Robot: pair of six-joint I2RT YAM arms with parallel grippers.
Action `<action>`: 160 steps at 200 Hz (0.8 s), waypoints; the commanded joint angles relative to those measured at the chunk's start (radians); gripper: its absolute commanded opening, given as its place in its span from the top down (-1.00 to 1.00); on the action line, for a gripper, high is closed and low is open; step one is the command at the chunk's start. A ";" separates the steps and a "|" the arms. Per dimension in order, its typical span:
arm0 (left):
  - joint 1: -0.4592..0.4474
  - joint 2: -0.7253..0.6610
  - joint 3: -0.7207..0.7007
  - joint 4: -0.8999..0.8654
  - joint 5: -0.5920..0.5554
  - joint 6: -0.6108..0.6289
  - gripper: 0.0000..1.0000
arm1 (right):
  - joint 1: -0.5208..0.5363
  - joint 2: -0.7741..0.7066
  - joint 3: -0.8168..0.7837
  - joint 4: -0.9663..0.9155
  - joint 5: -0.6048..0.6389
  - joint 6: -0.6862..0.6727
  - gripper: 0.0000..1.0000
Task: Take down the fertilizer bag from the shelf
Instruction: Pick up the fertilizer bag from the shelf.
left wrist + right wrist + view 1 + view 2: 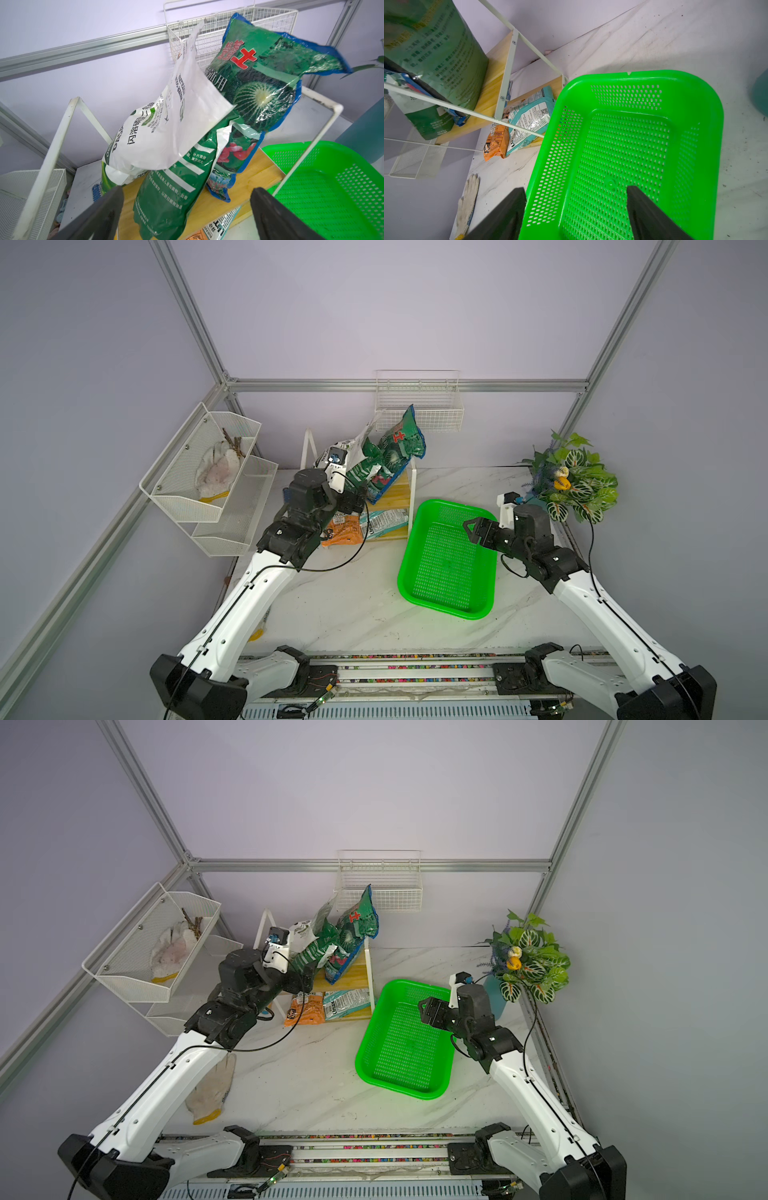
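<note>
Against the lilac wall, on the white marbled tabletop, the two-tier wooden shelf carries the green-and-white fertilizer bag upright; the left gripper gapes before it. Rightward, the right gripper hangs spread above a green perforated plastic basket. A white work glove shows clearly in only one top view.

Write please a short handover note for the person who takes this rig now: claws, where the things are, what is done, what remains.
Left claw: open, empty, facing the bags on the top board of the small wooden shelf with white metal frame.
Right claw: open, empty, over the bright green perforated plastic basket.
Three bags lean there: white printed bag, dark green striped bag, green cactus-picture bag.
Done: nothing is taken down.
Left: grip the fertilizer bag and lower it.
</note>
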 commanded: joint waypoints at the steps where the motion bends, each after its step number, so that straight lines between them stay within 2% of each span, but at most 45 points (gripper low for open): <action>1: -0.002 0.057 0.141 0.042 -0.035 0.074 -0.96 | 0.005 -0.026 -0.016 0.038 -0.022 -0.017 -0.62; 55: -0.002 0.177 0.232 0.144 -0.037 0.070 -0.75 | 0.006 -0.020 -0.025 0.059 -0.049 -0.034 -0.62; 85: -0.002 0.246 0.279 0.188 -0.068 0.083 -0.54 | 0.005 -0.002 -0.020 0.051 -0.063 -0.048 -0.61; 102: -0.002 0.265 0.296 0.205 -0.077 0.096 -0.27 | 0.005 0.001 -0.017 0.045 -0.059 -0.058 -0.61; 118: -0.002 0.281 0.306 0.213 -0.077 0.096 0.08 | 0.005 0.004 -0.012 0.039 -0.048 -0.069 -0.61; 153: -0.001 0.301 0.343 0.244 -0.074 0.098 1.00 | 0.005 0.012 -0.001 0.034 -0.039 -0.079 -0.61; 160: 0.000 0.306 0.355 0.256 -0.081 0.100 1.00 | 0.005 0.014 0.000 0.035 -0.041 -0.079 -0.61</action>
